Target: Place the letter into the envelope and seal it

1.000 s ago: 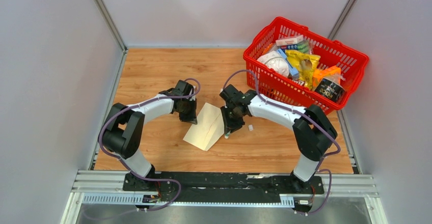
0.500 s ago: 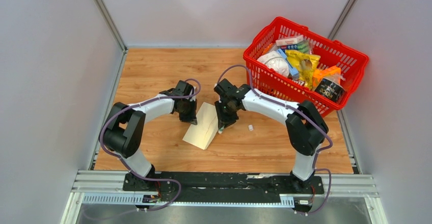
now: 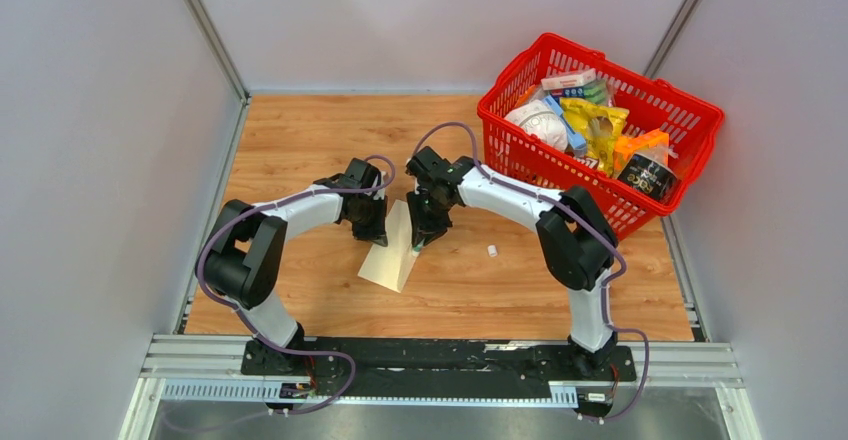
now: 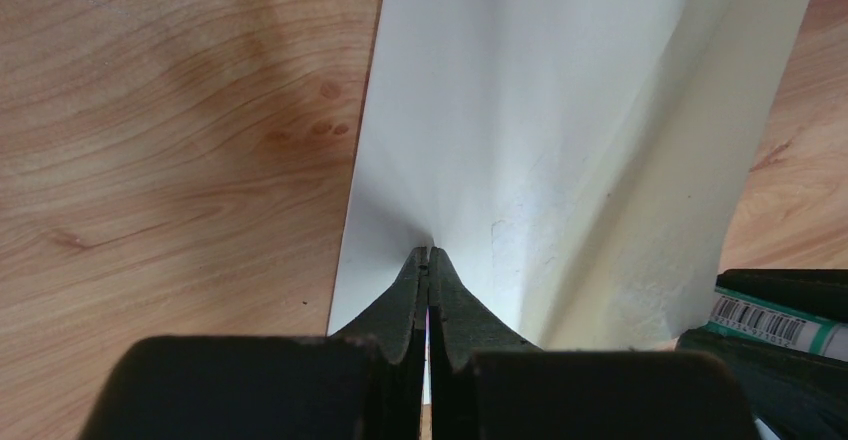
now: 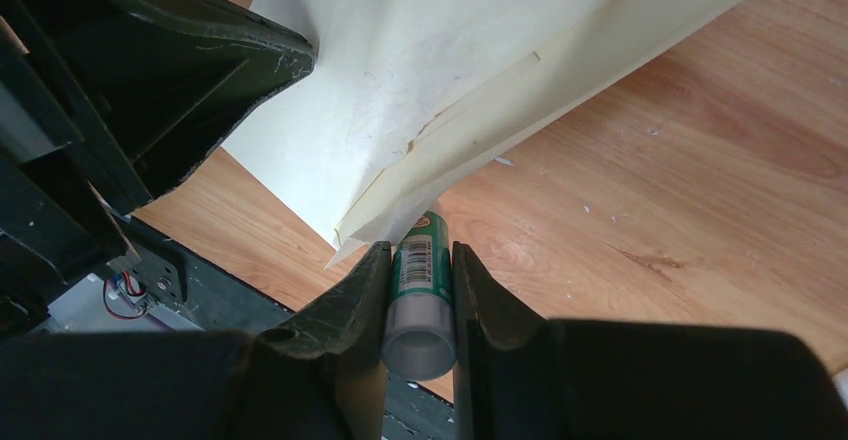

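Observation:
The pale cream envelope [image 3: 393,253] lies on the wooden table between my two grippers, its right part raised and folded leftward. My left gripper [image 3: 371,228] is shut and rests on top of it, in from its left edge; in the left wrist view the closed fingertips [image 4: 429,257] press down on the envelope's paper [image 4: 520,110]. My right gripper [image 3: 418,241] is shut on a green and white glue stick [image 5: 424,290], its tip under the envelope's raised edge [image 5: 470,70]. The glue stick also shows in the left wrist view [image 4: 768,321]. The letter is not in sight.
A red shopping basket [image 3: 690,110] full of groceries stands at the back right. A small white cap [image 3: 492,251] lies on the table right of the envelope. The left gripper's black body [image 5: 150,80] is close beside the right gripper.
My right gripper has moved left with the glue stick, pushing the envelope's right side up and over, so the envelope looks narrower. The left gripper has stayed put.

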